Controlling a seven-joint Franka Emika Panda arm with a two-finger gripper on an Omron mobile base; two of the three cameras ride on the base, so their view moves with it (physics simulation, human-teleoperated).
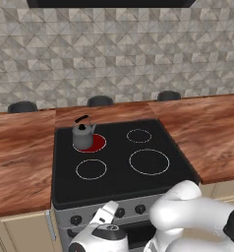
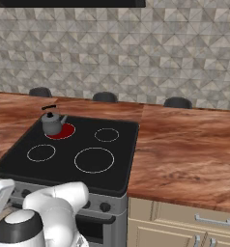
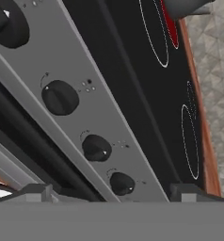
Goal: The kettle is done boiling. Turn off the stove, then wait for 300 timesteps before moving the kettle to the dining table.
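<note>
Kettle: the kettle (image 1: pixel 83 136) sits upright on the rear-left burner (image 1: pixel 95 143) of the stove (image 1: pixel 120 170), spout pointing right in the left base view; its grey underside also shows at the top of the hand view (image 3: pixel 184 8).
Burner: glows red under and beside the kettle, so the heat reads as on; the other three rings are plain white outlines.
Gripper: the gripper (image 3: pixel 111 190) hangs low in front of the stove's grey panel, jaws spread wide with nothing between them; the two dark fingertips (image 3: pixel 36 190) stand well apart at the bottom of the hand view.
Knobs: a row of black knobs runs diagonally across the hand view (the camera is rolled with the hand); the middle knob (image 3: pixel 60 97) lies ahead of the open jaws, not touched.
Why so placed: the hand is down at knob height because switching off comes first; the kettle stays put until then.
Which knob: I cannot tell which one governs the red burner; the markings are too small.
Dining table: the wooden top (image 2: pixel 184 144) with black stools (image 2: pixel 178 102) behind it runs beside and beyond the stove.
</note>
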